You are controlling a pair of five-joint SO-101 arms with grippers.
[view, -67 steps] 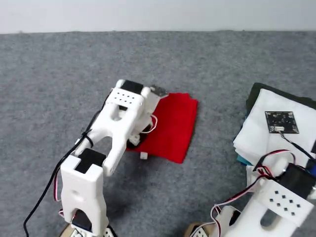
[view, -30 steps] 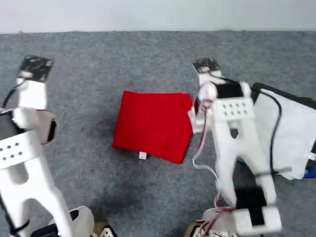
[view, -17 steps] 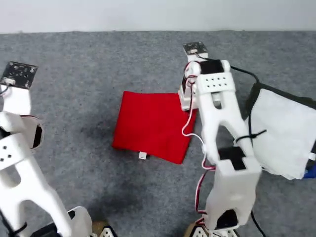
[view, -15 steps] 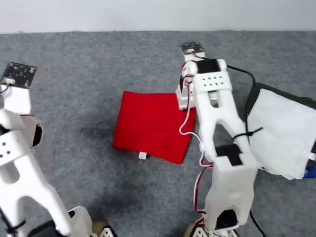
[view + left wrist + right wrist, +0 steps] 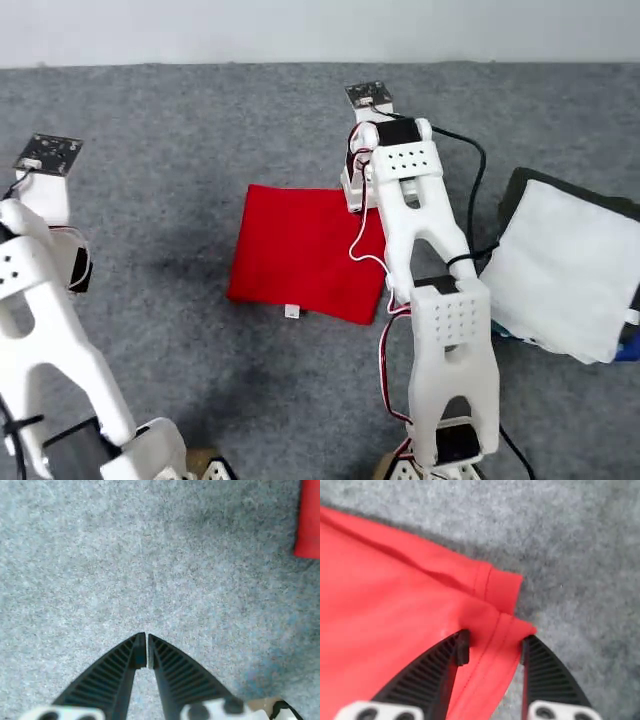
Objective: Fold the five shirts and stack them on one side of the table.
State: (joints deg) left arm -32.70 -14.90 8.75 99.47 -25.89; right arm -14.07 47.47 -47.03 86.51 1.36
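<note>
A folded red shirt (image 5: 305,255) lies flat in the middle of the grey table (image 5: 180,110). My right gripper (image 5: 492,647) is down at the shirt's far right corner (image 5: 507,587). It is open, its black fingers (image 5: 462,647) resting on the cloth with a hemmed fold between them. In the high view that arm (image 5: 400,170) stretches out over the shirt's right edge. At the right edge sits a stack of folded shirts with a white one (image 5: 565,265) on top. My left gripper (image 5: 147,650) is shut and empty above bare table, the red shirt's edge (image 5: 310,520) off to one side.
The left arm (image 5: 40,250) stands raised at the table's left side, well apart from the red shirt. Dark green and blue cloth peek out under the white shirt. A pale wall (image 5: 320,30) borders the table's far edge.
The left arm has left the red shirt and drawn back to the left. The right arm has swung from the stack to the shirt's far right corner and come down onto it.
</note>
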